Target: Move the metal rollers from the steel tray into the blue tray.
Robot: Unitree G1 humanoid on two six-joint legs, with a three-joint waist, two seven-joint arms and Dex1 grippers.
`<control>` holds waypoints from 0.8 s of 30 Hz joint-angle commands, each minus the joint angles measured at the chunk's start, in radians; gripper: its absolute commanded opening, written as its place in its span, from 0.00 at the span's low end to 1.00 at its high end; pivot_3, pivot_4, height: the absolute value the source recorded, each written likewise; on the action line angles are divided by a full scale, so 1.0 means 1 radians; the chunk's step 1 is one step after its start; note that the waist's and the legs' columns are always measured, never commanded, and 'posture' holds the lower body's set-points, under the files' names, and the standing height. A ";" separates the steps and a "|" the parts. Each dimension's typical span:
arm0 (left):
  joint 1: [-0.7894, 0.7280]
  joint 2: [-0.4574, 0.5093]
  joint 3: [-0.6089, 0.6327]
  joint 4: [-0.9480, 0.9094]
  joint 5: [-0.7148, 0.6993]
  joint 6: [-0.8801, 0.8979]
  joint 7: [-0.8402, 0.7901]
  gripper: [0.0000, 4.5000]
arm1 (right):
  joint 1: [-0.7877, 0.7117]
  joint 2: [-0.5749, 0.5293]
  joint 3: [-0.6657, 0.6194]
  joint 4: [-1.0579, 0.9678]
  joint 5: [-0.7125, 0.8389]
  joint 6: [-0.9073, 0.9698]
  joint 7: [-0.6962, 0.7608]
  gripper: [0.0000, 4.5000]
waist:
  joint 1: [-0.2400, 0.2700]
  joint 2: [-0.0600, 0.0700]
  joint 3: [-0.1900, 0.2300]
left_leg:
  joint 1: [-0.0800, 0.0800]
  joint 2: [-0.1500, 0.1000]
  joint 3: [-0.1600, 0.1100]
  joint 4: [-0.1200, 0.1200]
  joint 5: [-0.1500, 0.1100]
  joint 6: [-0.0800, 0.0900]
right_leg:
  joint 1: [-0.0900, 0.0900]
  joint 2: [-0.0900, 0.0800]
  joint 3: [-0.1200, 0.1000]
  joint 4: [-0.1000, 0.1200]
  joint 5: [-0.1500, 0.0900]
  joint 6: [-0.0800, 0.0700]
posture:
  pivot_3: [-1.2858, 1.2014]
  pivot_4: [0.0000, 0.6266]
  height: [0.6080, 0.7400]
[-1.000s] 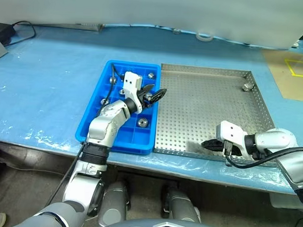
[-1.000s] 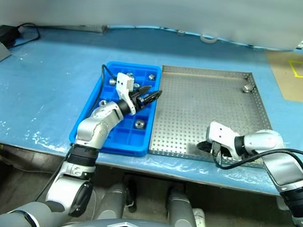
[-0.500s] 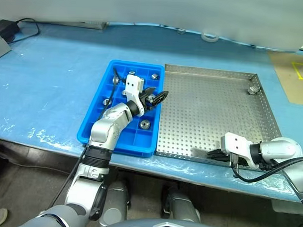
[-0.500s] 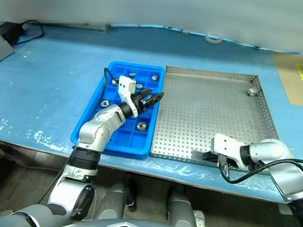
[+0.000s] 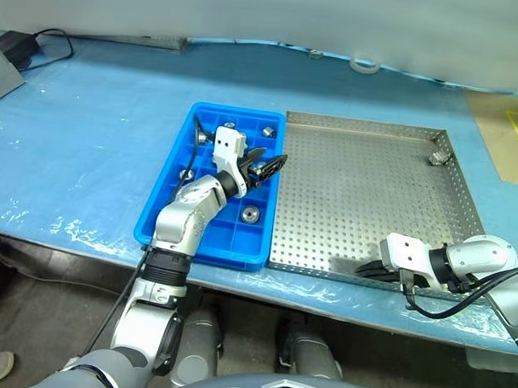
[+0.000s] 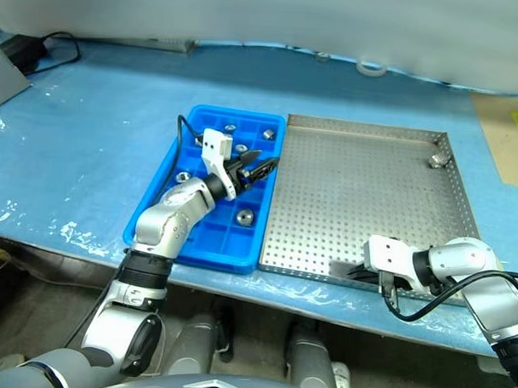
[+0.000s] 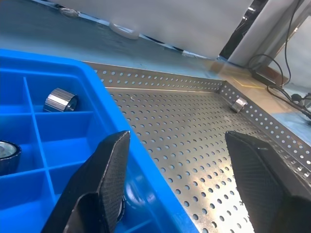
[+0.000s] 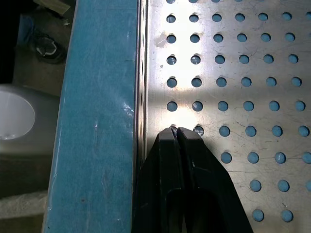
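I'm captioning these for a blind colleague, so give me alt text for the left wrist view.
The open left gripper hangs over the edge where the blue tray meets the steel tray, nothing between its fingers. Metal rollers sit in the blue tray's compartments, and one roller lies in the steel tray's far corner.

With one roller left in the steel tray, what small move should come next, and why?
Probably the right gripper should reach toward the far right corner of the steel tray. The last of the metal rollers lies there, while that gripper sits shut and empty at the tray's near rim. The left gripper hangs open over the blue tray, about as far from it.
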 commanded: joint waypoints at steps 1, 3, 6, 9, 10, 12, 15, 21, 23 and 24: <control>-0.013 -0.002 -0.001 -0.017 -0.005 -0.020 -0.002 0.74 | 0.080 -0.006 0.074 -0.014 0.029 -0.005 0.107 0.01 | 0.004 0.000 0.000 | 0.000 0.000 0.000 0.000 0.000 0.000 | 0.000 0.000 -0.001 0.000 -0.001 0.000 | 0.47 0.24 1.00; -0.013 -0.002 0.000 -0.014 -0.006 -0.020 -0.002 0.74 | 0.099 -0.014 0.077 -0.006 0.026 -0.029 0.120 0.01 | 0.007 0.001 -0.001 | 0.000 0.000 0.000 0.000 -0.001 0.000 | 0.000 0.000 -0.002 0.001 -0.002 -0.001 | 0.47 0.24 1.00; -0.016 -0.003 0.001 -0.009 -0.006 -0.022 -0.003 0.74 | 0.129 -0.029 0.075 -0.003 0.026 -0.058 0.135 0.01 | 0.012 0.006 -0.003 | -0.002 0.000 0.000 0.000 -0.002 0.001 | 0.001 -0.003 -0.008 0.002 -0.007 -0.001 | 0.46 0.24 1.00; -0.018 -0.006 0.000 -0.003 -0.006 -0.025 -0.004 0.74 | 0.155 -0.039 0.068 -0.013 0.060 -0.061 0.155 0.01 | 0.015 0.007 -0.005 | -0.002 0.000 0.000 0.000 -0.004 0.002 | 0.005 -0.006 -0.013 0.003 -0.013 -0.001 | 0.46 0.24 1.00; -0.018 -0.007 0.000 -0.002 -0.006 -0.026 -0.004 0.74 | 0.162 -0.041 0.066 -0.018 0.071 -0.060 0.160 0.01 | 0.016 0.007 -0.005 | -0.002 -0.001 0.000 0.000 -0.005 0.002 | 0.006 -0.006 -0.013 0.004 -0.016 -0.001 | 0.46 0.24 1.00; -0.019 -0.008 -0.001 0.001 -0.006 -0.027 -0.005 0.74 | 0.186 -0.049 0.063 -0.026 0.087 -0.064 0.172 0.01 | 0.017 0.008 -0.006 | -0.004 -0.001 0.000 0.001 -0.006 0.003 | 0.007 -0.006 -0.013 0.006 -0.019 0.002 | 0.46 0.24 1.00; -0.020 -0.009 -0.002 0.004 -0.007 -0.029 -0.006 0.74 | 0.226 -0.062 0.053 -0.040 0.112 -0.071 0.191 0.01 | 0.017 0.008 -0.007 | -0.008 -0.001 0.000 0.005 -0.011 0.004 | 0.007 -0.008 -0.012 0.018 -0.029 -0.001 | 0.46 0.24 1.00; -0.020 -0.009 -0.002 0.007 -0.006 -0.030 -0.006 0.74 | 0.293 -0.082 0.034 -0.029 0.120 -0.125 0.192 0.01 | 0.035 0.017 -0.013 | -0.017 0.000 0.000 0.008 -0.016 0.006 | 0.011 -0.008 -0.012 0.026 -0.044 0.006 | 0.46 0.24 1.00; -0.019 -0.010 -0.002 0.008 -0.006 -0.030 -0.006 0.74 | 0.265 -0.061 0.026 0.008 0.114 -0.135 0.171 0.01 | 0.036 0.016 -0.015 | -0.021 0.002 0.000 0.017 -0.020 0.005 | 0.010 -0.008 -0.011 0.038 -0.052 0.008 | 0.46 0.24 1.00; -0.019 -0.010 -0.002 0.008 -0.007 -0.030 -0.007 0.74 | 0.250 -0.052 0.021 0.022 0.114 -0.134 0.165 0.01 | 0.036 0.016 -0.016 | -0.023 0.003 0.000 0.020 -0.021 0.006 | 0.010 -0.008 -0.011 0.040 -0.055 0.008 | 0.46 0.24 1.00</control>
